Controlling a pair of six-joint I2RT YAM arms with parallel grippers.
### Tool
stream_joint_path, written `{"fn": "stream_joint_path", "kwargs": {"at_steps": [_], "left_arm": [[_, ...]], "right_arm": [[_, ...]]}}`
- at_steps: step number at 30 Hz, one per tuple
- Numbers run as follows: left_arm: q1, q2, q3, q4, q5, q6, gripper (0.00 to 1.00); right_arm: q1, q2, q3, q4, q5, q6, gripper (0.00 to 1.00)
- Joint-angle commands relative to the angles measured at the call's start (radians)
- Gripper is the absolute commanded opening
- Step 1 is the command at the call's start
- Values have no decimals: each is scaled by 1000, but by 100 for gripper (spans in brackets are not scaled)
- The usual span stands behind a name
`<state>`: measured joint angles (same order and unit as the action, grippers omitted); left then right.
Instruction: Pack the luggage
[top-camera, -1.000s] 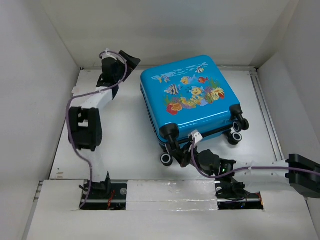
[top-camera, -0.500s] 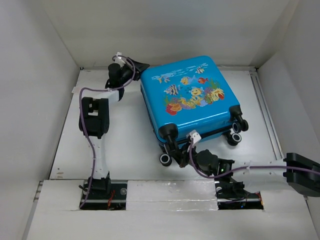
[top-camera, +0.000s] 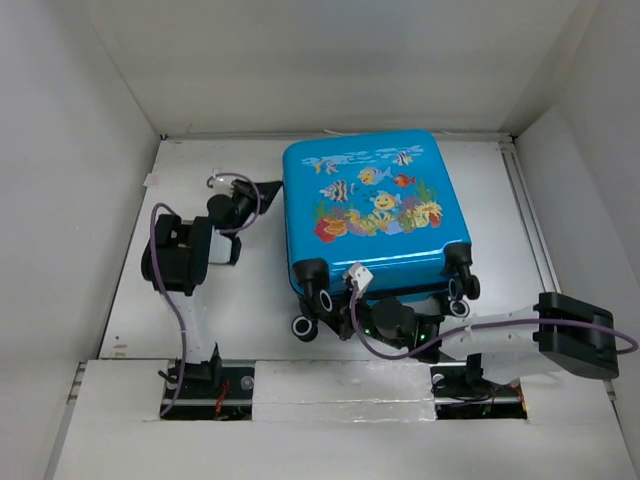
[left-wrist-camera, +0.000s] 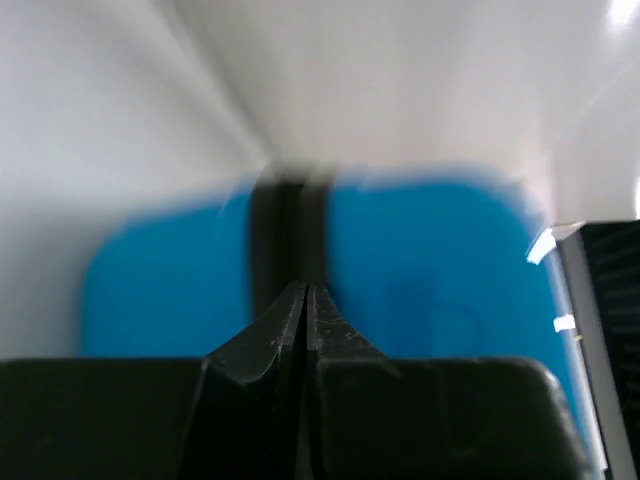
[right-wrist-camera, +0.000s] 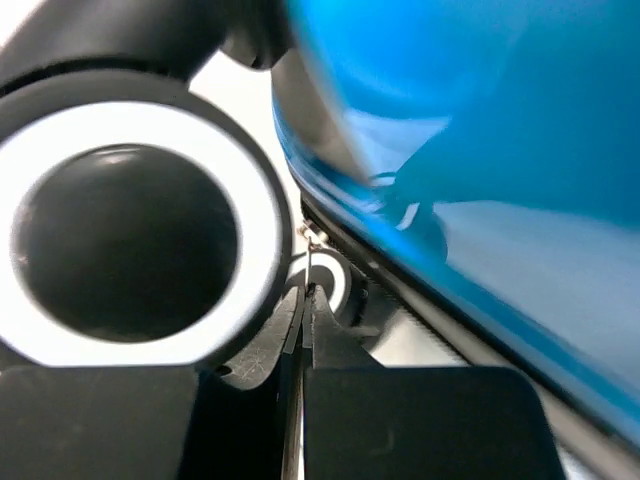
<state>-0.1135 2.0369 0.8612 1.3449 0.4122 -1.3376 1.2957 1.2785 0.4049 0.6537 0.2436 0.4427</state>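
Note:
The luggage (top-camera: 375, 200) is a bright blue hard-shell suitcase with a fish-and-coral print. It lies flat and closed mid-table, wheels (top-camera: 305, 327) toward the arms. My left gripper (top-camera: 271, 189) is shut and empty, just off the case's left side. In the left wrist view its tips (left-wrist-camera: 305, 291) point at the blue shell (left-wrist-camera: 430, 280) and its dark zipper seam (left-wrist-camera: 287, 230). My right gripper (top-camera: 380, 308) sits at the near edge between the wheels. There it (right-wrist-camera: 308, 290) is shut on a thin metal zipper pull (right-wrist-camera: 310, 262), beside a large black-and-white wheel (right-wrist-camera: 130, 220) and under the shell (right-wrist-camera: 480, 120).
White enclosure walls stand close on the left (top-camera: 70, 200), back (top-camera: 330, 60) and right (top-camera: 590, 180). A raised white strip (top-camera: 340, 385) runs along the near edge over the arm bases. Purple cables (top-camera: 170, 300) loop along both arms.
The left gripper has shut and drawn back toward the near side, beside the case. The suitcase has swung square and slid left and nearer, with the right gripper moving left at its wheel edge.

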Motion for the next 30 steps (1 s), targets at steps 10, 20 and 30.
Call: {"fn": "stream_joint_path", "kwargs": {"at_steps": [10,20,30], "left_arm": [[-317,-822,-596,-244,-26,513,55],[-541,-1207,-556,-675,-146,605,71],[-772,-982,-272,-918,-246,759,85]], "right_arm": [[-214,-208,-4,-131,-179,11,0],[-553,-211,-15,-131,-406,-58,0],[-607,-200,-37,-121,-481,-48,0]]}}
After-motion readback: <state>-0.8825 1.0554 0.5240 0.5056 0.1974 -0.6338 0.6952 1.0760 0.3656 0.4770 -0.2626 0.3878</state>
